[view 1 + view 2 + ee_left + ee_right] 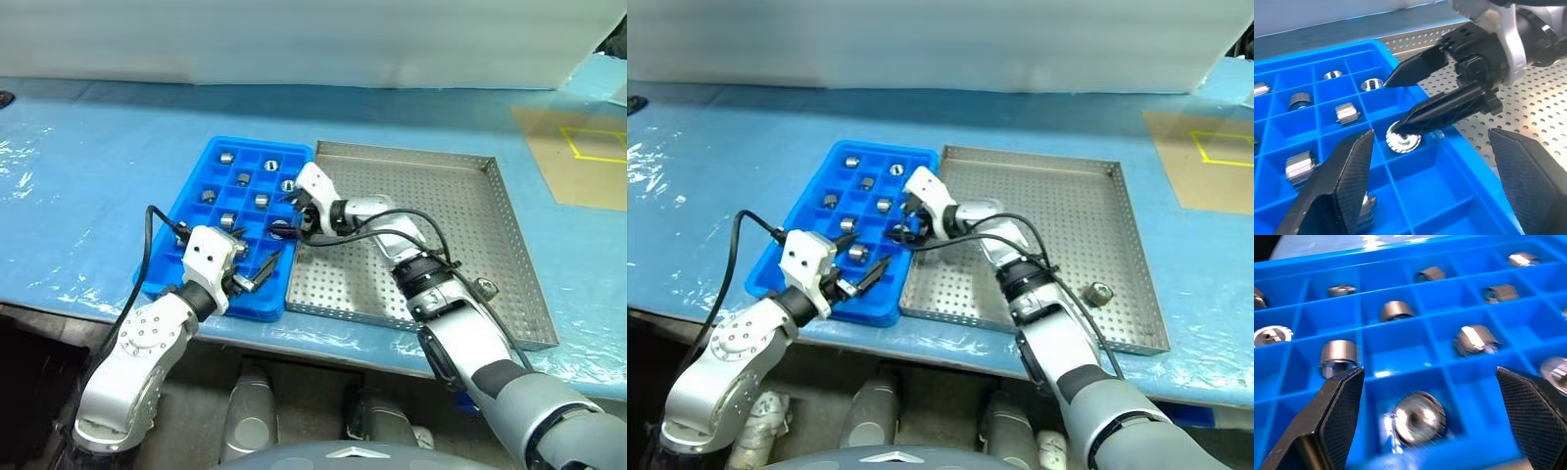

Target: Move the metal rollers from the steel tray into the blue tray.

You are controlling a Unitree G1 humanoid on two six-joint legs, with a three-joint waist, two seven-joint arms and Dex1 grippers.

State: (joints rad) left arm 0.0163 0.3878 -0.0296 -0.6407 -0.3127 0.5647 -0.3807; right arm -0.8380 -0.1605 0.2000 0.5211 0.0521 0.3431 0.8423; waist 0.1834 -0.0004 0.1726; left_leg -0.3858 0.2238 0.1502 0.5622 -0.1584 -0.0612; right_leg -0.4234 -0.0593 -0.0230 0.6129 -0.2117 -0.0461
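Tabletop [98,166] covered in glossy blue sheeting, spanning the frame from left to right, wrinkled and glinting at the left edge. Blue tray [201,162] lying left of centre, directly on the sheeting. Steel tray [509,225] just beside it to the right, edges touching or nearly so. Tan sheet [549,147] with yellow tape lines [593,142] at the upper right.

Two trays side by side
The blue tray [196,279] lies left of the steel tray [509,230]; metal rollers [226,156] sit in its compartments, one roller [1100,291] in the steel tray.
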